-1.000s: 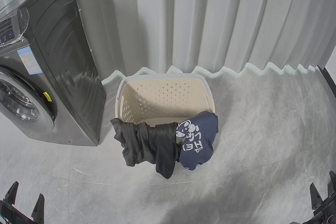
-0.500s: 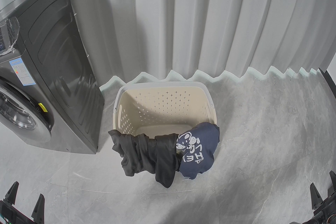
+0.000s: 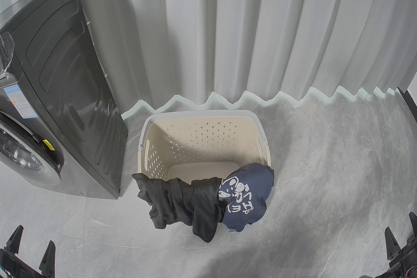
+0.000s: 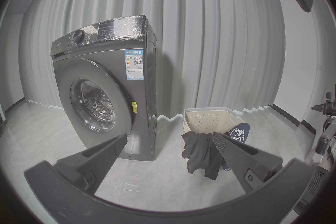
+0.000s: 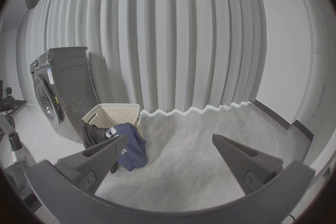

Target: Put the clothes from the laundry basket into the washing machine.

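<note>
Over near rim of laundry basket [image 3: 202,114]: black garment [image 3: 182,203], navy shirt [image 3: 249,196], neither loaded. Washing machine [image 3: 65,87] beside basket, door apparently shut. Left gripper [image 3: 34,236], right gripper [image 3: 399,224]: spread, empty.

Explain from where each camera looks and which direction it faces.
Head view: on the robot's head, looking forward and down at the laundry basket; left claw and right claw tips at the near corners.
Left wrist view: on the left wrist, facing the washing machine front and the basket; its open claw in front.
Right wrist view: on the right wrist, facing the curtain and basket; its open claw in front.
Shared: all show the basket with black clothes and navy shirt over its rim.
</note>
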Motion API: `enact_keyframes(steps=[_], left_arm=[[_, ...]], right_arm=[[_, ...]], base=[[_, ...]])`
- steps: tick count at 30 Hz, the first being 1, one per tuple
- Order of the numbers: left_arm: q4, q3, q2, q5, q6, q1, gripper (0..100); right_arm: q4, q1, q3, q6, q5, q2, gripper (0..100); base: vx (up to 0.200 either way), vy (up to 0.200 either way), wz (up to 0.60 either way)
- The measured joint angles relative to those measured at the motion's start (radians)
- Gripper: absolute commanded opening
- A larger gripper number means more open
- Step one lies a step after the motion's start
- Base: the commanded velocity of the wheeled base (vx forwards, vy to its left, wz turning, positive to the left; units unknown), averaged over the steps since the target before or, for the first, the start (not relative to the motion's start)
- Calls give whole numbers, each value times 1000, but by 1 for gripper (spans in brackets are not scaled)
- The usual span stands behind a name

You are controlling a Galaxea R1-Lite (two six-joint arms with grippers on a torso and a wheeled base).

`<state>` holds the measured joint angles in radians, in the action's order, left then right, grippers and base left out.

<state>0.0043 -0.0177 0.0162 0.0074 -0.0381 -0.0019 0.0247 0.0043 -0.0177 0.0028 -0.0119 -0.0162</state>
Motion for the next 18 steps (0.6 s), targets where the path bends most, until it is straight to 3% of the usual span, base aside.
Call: enact_keyframes(steps=[6,15,18], left_arm=[[0,0,0,0,0,0,100],[0,0,0,0,0,0,100],[0,0,0,0,0,0,100]], right_arm=[[0,0,0,0,0,0,100],[0,0,0,0,0,0,100],[0,0,0,0,0,0,100]], base=[[200,0,0],[0,0,0],[200,0,0]])
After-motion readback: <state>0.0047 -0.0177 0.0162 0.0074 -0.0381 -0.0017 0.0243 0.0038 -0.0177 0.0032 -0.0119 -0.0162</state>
